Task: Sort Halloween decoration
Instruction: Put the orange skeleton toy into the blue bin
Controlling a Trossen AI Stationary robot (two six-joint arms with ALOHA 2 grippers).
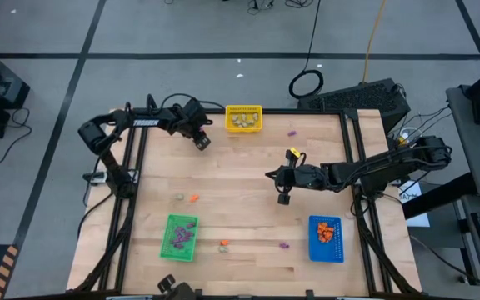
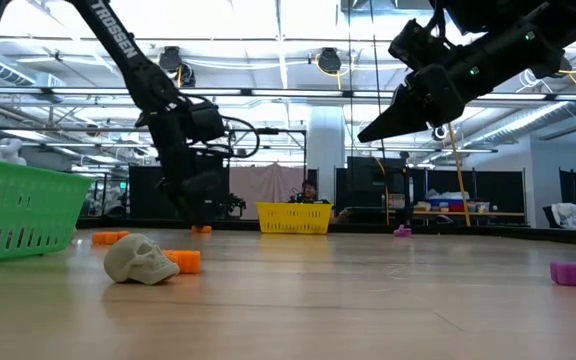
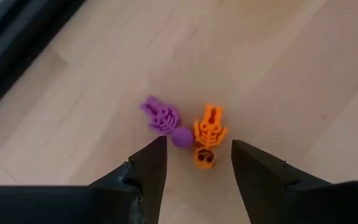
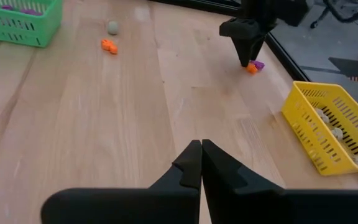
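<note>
While apart, left gripper (image 3: 197,165) over orange skeleton (image 3: 208,134)

Table centre (image 1: 240,208) is bare wood, wide open. Left gripper (image 3: 194,163), jaws apart, straddles orange skeleton (image 3: 209,129) w/ purple skeleton (image 3: 161,116) touching beside it, probably in the way. Yellow bin (image 1: 243,118) sits near that spot.

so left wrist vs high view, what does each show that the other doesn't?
Left wrist only: a purple skeleton and an orange skeleton lying side by side on the wood, just ahead of the open left hand.

High view only: the yellow bin, green bin, blue bin and the right hand, over mid-table.

Both: the wooden table and the left hand.
</note>
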